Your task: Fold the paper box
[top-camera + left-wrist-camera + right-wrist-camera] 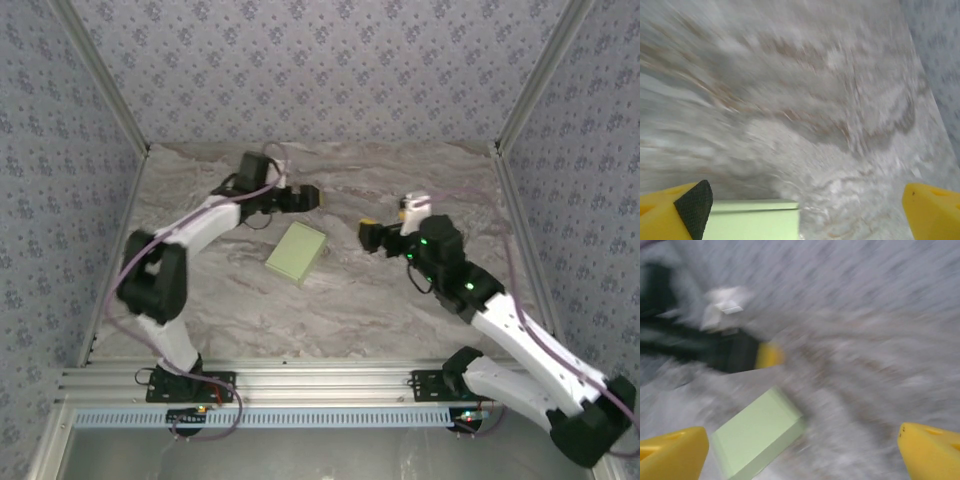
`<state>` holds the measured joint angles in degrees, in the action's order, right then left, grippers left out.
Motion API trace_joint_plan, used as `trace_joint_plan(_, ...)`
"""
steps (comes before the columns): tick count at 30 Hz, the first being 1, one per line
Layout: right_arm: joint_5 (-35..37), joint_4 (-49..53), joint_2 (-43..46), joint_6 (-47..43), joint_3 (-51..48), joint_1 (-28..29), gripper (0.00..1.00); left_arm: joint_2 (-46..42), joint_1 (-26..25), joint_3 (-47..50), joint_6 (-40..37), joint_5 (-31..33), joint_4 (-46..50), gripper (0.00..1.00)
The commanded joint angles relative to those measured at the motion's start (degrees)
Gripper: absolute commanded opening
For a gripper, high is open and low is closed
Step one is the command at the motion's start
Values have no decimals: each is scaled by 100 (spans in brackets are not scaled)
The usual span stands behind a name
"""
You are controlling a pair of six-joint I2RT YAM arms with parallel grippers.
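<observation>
Left hand [305,198]: item 1. Fingers spread wide, holding nothing. Positioned just beyond the far edge of the paper box [297,252], not touching it. Its wrist view shows 2 yellow fingers [665,212] at the lower corners, 1 with a dark pad, and a green corner of the box low and left between them. The wide gap suits either letting go or readying to straddle the card.

Right hand [368,236]: item 2. Likewise spread and empty. Placed to the right of the box, apart from it, pointing left toward it. Its blurred wrist view has the box lying low and left between the fingers [932,450], with the left hand's yellow tip beyond.

Paper box: item 3. Pale green, plain. Lies flat on the marbled tabletop [400,310], slightly left of centre, turned at an angle, between the 2 hands and nearer than both. Reads as a shallow closed block with a top face and side walls. No loose tab or flap shows from above or from either wrist. Underside hidden.

Assessment: folding looks largely or wholly complete, which would explain why both hands stand off with nothing gripped. Any further contact would probably be a light press. Thin card may dent, or slide on the smooth surface, if pushed from 1 side alone.
</observation>
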<state>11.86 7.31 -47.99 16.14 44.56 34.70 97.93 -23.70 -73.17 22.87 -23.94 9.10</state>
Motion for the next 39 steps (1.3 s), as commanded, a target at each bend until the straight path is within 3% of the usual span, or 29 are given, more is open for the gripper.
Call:
trace_joint_plan(1, 1825, 257, 569, -286, -342, -486, 100, -1565, 20, 837, -353, 1587, -145, 99)
trace_joint_plan(5, 1442, -921, 713, -1537, -1301, -1393, 100, -3110, 98, 1989, -303, 2947, -46, 99)
trace_joint_plan(8, 894, -1389, 522, -1575, -1887, -2036, 100, -4134, 138, 2944, -243, 4252, 152, 99)
trace_joint_plan(11, 700, -1679, 325, -1006, -2312, -2491, 100, -4943, 245, 4059, -1281, 4333, -73, 99)
trace_joint_plan(14, 376, -2696, 30, -1271, -2913, -2561, 100, -5564, 263, 5090, -1648, 4853, -765, 99)
trace_joint_plan(15, 410, -2995, -114, -1321, -3058, -2562, 100, -5759, 329, 5118, -1737, 4752, -643, 99)
trace_joint_plan(18, 414, -3473, -657, -1465, -3149, -2639, 100, -5908, 369, 5757, -2765, 4531, -1874, 99)
trace_joint_plan(20, 288, -3847, -1101, -1530, -3138, -2724, 100, -5796, 654, 6158, -2662, 4418, -2573, 99)
trace_joint_plan(22, 84, -4707, -1642, -1445, -3258, -2848, 100, -5539, 1321, 6439, -2331, 3547, -2942, 99)
trace_joint_plan(24, -61, -5031, -2065, -1546, -3138, -2850, 100, -5352, 1571, 6462, -2409, 3191, -3242, 99)
trace_joint_plan(26, 8, -4569, -2337, -1574, -2731, -2837, 100, -5103, 1782, 6537, -2363, 3129, -3711, 99)
trace_joint_plan(29, 70, -4832, -2659, -2056, -2636, -2788, 100, -4437, 2291, 6387, -2317, 2370, -4151, 99)
trace_joint_plan(35, -344, -6216, -3434, -1949, -2919, -3280, 100, -2895, 2460, 5872, -2233, 1870, -5164, 99)
trace_joint_plan(39, -362, -6424, -3849, -1974, -2842, -3275, 100, -2409, 2465, 5559, -2302, 1761, -5264, 99)
